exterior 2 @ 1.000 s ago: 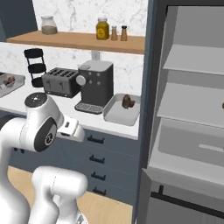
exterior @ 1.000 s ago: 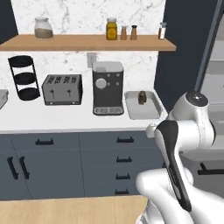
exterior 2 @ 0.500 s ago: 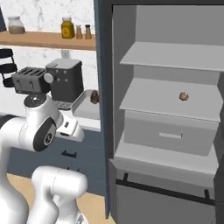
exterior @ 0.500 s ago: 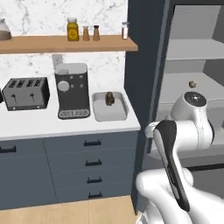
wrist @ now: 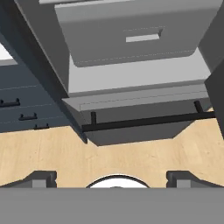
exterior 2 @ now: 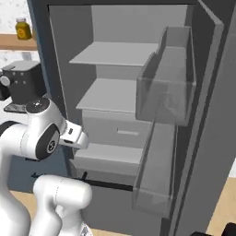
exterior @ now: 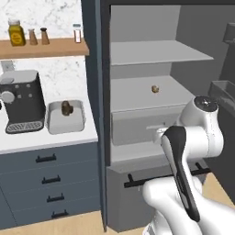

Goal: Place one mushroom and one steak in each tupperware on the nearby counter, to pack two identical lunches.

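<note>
- In front of the open fridge point(exterior: 151, 92): my arm point(exterior: 183, 156) is folded close to my body, with the wrist tucked low and the hand aimed down at the floor point(wrist: 52, 148) and the fridge's bottom drawer point(wrist: 131, 127).
- Pincer point(wrist: 111, 177): spread wide, nothing between the tips; both tips show at 6 o'clock in the hand view.
- Mushroom point(exterior: 155, 89): a small brown item on the fridge's middle shelf point(exterior: 137, 92), at about 10 o'clock from my elbow in the left base view. I take it for the mushroom, though it is too small to be sure.
- Tub point(exterior: 55, 124): on the counter point(exterior: 46, 137) at 9 o'clock, just beside the coffee machine point(exterior: 20, 101); one dark brown item point(exterior: 66, 108) already lies in it.
- Second tub and spare steak: a tub with brown items is at the counter's far left end, past the toaster, out of view now.
- Risk, reach: from this folded pose I must lift and extend; my elbow or wrist could clip the shelf edge or the drawer front.
- Risk, grasp: the item is small and round, so an off-centre pinch could roll it deeper.
- Risk, door: the door bins point(exterior 2: 166, 87) at 3 o'clock crowd my swing.
</note>
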Controlling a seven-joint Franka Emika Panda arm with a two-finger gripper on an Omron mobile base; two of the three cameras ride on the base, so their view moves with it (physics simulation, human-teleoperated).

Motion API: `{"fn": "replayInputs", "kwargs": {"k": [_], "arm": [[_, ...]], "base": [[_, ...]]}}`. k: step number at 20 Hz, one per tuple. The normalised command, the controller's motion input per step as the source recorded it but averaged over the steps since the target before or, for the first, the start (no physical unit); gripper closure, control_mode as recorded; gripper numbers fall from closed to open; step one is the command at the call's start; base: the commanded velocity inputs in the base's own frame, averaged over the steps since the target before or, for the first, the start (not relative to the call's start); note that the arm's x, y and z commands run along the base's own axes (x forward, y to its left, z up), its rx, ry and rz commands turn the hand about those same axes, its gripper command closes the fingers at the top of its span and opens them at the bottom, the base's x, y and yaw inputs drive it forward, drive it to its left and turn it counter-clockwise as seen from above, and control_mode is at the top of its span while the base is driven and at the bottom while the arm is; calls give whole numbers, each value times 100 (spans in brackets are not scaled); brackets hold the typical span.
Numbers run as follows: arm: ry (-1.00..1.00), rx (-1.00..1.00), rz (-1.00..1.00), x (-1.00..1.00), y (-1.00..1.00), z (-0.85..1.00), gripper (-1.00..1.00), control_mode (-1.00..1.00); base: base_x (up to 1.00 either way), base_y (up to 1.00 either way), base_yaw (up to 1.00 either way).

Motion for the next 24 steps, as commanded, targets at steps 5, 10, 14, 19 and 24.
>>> {"fn": "replayInputs", "kwargs": {"k": [5, 10, 14, 19, 24], "arm": [[0, 0, 0, 0, 0, 0, -100, 100], [0, 0, 0, 0, 0, 0, -100, 100], [0, 0, 0, 0, 0, 0, -100, 100], [0, 0, 0, 0, 0, 0, -100, 100], [0, 0, 0, 0, 0, 0, -100, 100]], "base": [[21, -14, -20], [44, 6, -19], [58, 0, -10], [52, 0, 0], [44, 0, 0]]}}
